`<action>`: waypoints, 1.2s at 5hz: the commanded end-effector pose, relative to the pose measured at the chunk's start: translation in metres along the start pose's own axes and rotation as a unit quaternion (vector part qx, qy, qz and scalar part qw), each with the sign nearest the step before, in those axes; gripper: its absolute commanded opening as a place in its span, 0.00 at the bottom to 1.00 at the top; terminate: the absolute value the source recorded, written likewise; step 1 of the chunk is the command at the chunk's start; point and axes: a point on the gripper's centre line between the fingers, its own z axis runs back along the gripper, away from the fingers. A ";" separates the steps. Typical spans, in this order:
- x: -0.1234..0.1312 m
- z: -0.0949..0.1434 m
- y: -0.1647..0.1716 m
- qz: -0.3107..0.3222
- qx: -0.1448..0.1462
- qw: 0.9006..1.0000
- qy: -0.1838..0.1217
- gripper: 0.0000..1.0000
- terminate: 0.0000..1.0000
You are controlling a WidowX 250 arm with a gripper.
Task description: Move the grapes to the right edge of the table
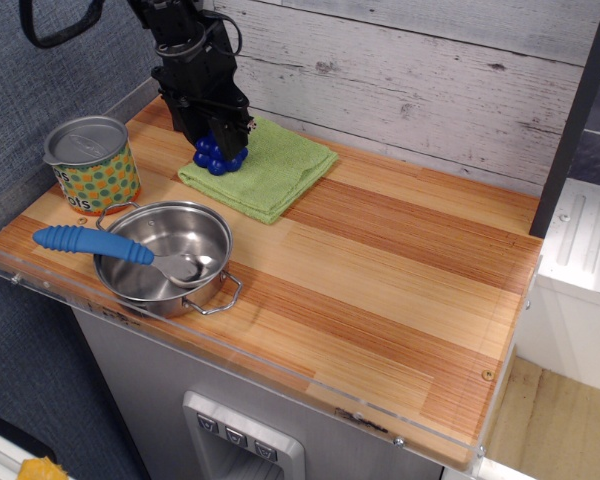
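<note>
The grapes point(214, 160), a small cluster of glossy deep-blue balls, rest on the left corner of a green cloth point(270, 170) at the back left of the striped wooden table point(400, 270). My black gripper point(223, 147) comes down from above, its fingers close on both sides of the cluster and gripping its top. The upper part of the grapes is hidden by the fingers. The grapes still touch the cloth. The table's right edge point(525, 300) is far from the gripper.
A steel pot point(165, 258) with a blue-handled spoon point(80, 241) stands at the front left. A dotted tin can point(90, 163) stands left of the cloth. A clear acrylic rim runs along the table's front and right. A plank wall stands behind.
</note>
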 end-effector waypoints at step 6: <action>0.010 0.079 -0.047 0.009 0.029 0.998 -0.054 0.00 0.00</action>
